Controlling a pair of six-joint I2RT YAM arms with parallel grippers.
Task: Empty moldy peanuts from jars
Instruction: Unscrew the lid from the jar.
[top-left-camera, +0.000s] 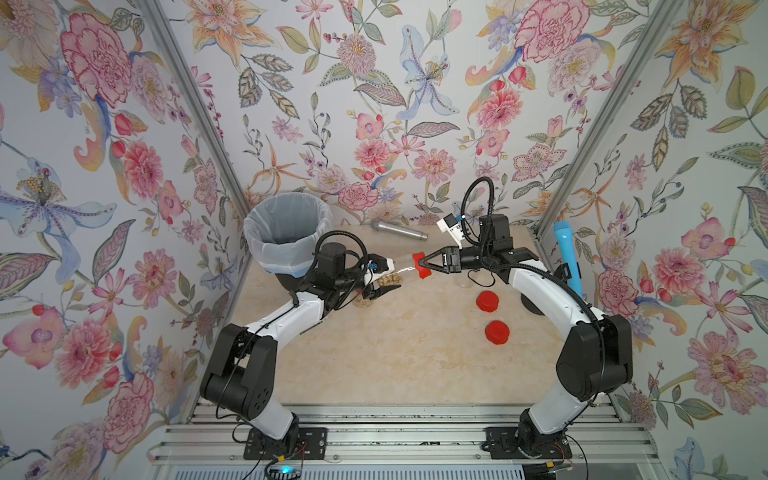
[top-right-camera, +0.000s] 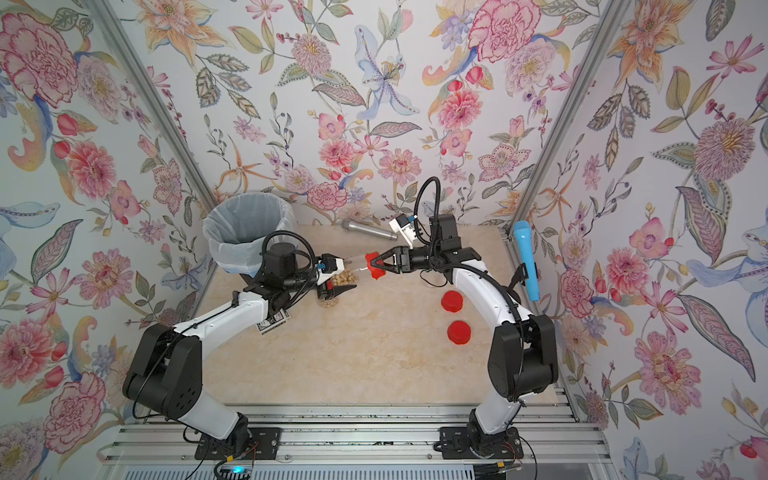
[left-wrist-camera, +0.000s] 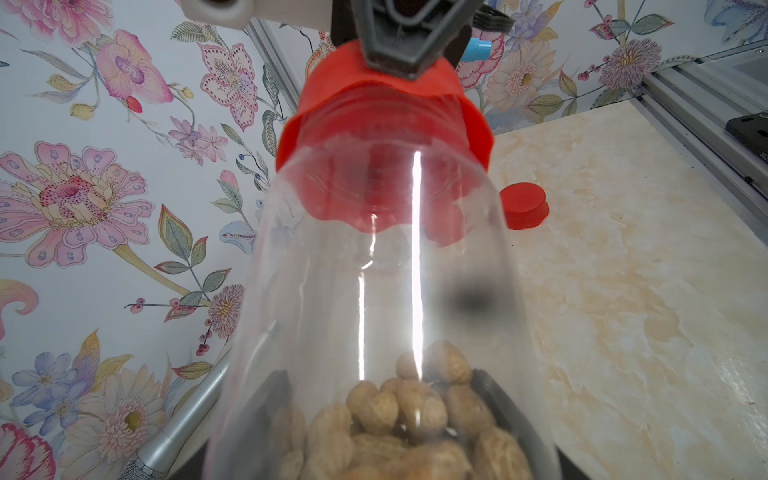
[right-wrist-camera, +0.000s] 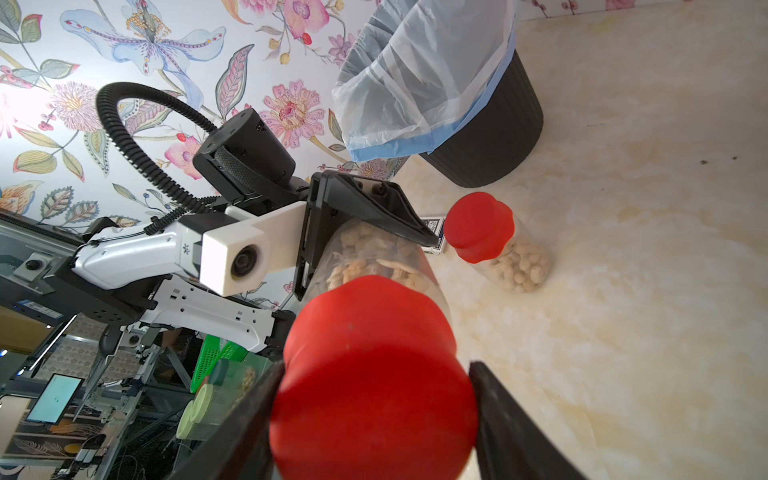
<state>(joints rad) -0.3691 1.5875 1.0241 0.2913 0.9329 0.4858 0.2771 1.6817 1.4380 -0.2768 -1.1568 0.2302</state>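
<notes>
1. Left gripper (top-left-camera: 386, 282) is clamped around the body of the held jar (left-wrist-camera: 374, 291). It holds the jar roughly on its side in the air, to the right of the bin (top-left-camera: 257, 237), probably so the body cannot turn while the cap is worked.
2. Right gripper (top-left-camera: 423, 265) is closed on that jar's red lid (right-wrist-camera: 374, 374), with a jaw pressed against each flank. The lid end points away from the bin, toward the right arm, which suits unscrewing.
3. The red lid is still seated on the neck, so nothing can be poured yet. The step in hand looks like the twist-off.
4. Moldy peanuts (left-wrist-camera: 407, 415) lie heaped at the base end of the held jar, the end nearer the bin. The neck half is clear.
5. A standing jar (right-wrist-camera: 511, 262), capped in red and partly filled with peanuts, stands on the desk (top-left-camera: 395, 353) near the bin's foot, below the left gripper.
6. 2 loose lids (top-left-camera: 487, 301) (top-left-camera: 496, 331) lie on the desk well apart from the bin, on the right arm's side. This suggests 2 jars are already open.
7. The bin is lined with a white bag. Whether peanuts lie at its bottom cannot be told.
</notes>
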